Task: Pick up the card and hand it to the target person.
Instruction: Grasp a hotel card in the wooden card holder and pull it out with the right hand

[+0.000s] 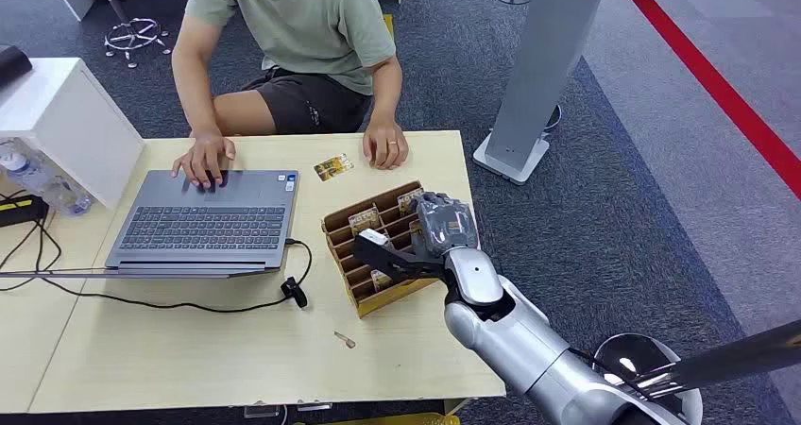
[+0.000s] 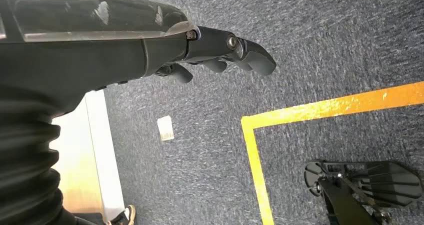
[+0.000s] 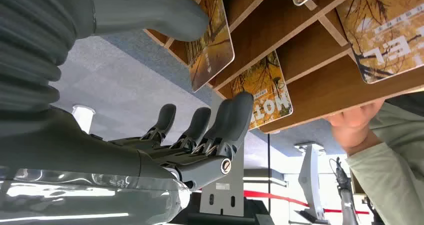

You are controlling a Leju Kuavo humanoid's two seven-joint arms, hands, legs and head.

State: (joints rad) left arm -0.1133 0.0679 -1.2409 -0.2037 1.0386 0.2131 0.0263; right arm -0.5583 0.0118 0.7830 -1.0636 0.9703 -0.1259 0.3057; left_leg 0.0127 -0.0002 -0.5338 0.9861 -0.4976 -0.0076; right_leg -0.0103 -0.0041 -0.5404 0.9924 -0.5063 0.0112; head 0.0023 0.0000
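A brown cardboard rack (image 1: 351, 291) stands on the table's right half, with yellow-brown cards (image 1: 364, 220) upright in its slots. My right hand (image 1: 430, 231) hovers over the rack's right side with nothing gripped. In the right wrist view its thumb (image 3: 150, 15) lies against one card (image 3: 212, 45), and its fingers (image 3: 230, 115) reach toward another card (image 3: 265, 92), spread apart. One loose card (image 1: 333, 167) lies flat near the person's hand (image 1: 385, 147). The person (image 1: 293, 28) sits across the table. My left hand (image 2: 225, 52) hangs over the carpet and holds nothing.
A grey laptop (image 1: 203, 222) sits left of the rack, its black cable (image 1: 295, 293) trailing to the front. A white box (image 1: 66, 123) and a water bottle (image 1: 28, 175) stand at the far left. A grey floor stand (image 1: 538, 76) rises beyond the table's right edge.
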